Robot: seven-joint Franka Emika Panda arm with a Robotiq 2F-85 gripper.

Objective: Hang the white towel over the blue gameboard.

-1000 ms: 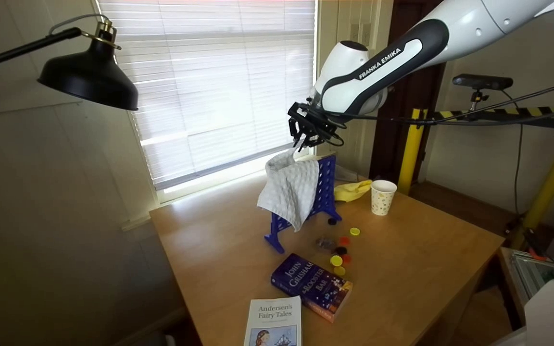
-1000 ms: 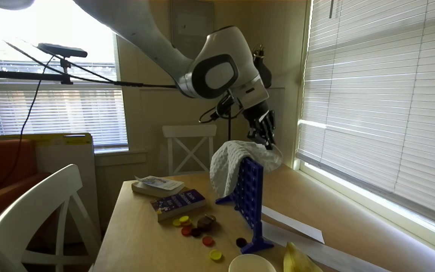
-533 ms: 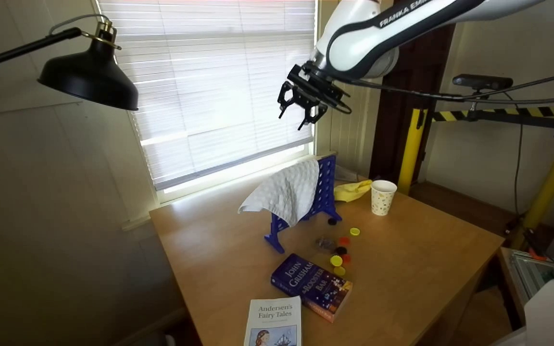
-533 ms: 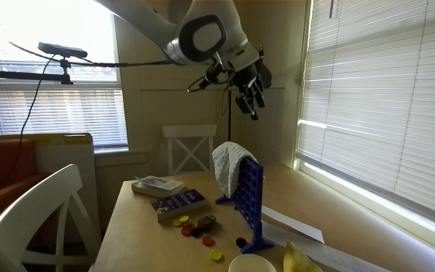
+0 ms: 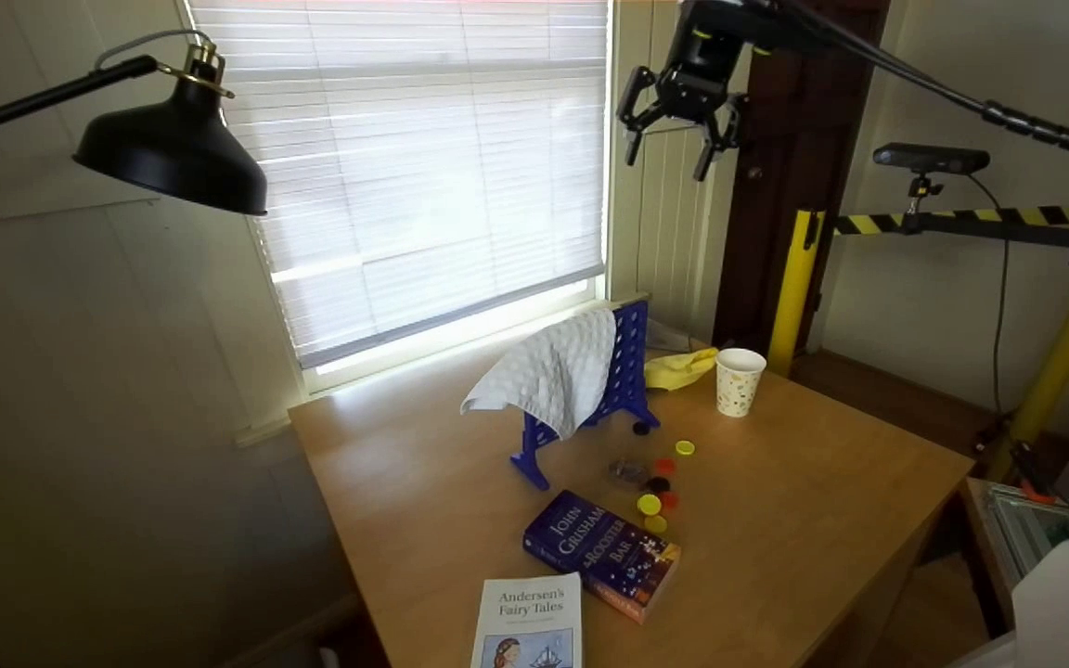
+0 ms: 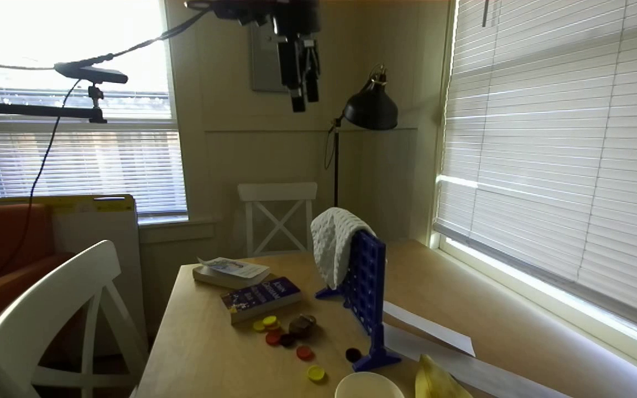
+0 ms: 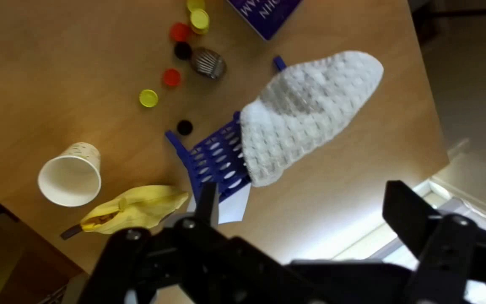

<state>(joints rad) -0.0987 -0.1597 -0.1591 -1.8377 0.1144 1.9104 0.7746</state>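
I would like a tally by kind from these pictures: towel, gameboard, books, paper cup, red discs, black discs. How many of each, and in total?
White towel: 1
Blue gameboard: 1
Books: 2
Paper cup: 1
Red discs: 2
Black discs: 2
Total: 9

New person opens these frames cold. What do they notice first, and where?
Probably the white towel, draped over the upright blue gameboard on the table and leaving one end of it bare. Next, likely the gripper, open and holding nothing, high above the table. Then the red, yellow and black discs scattered on the table beside the blue gameboard.
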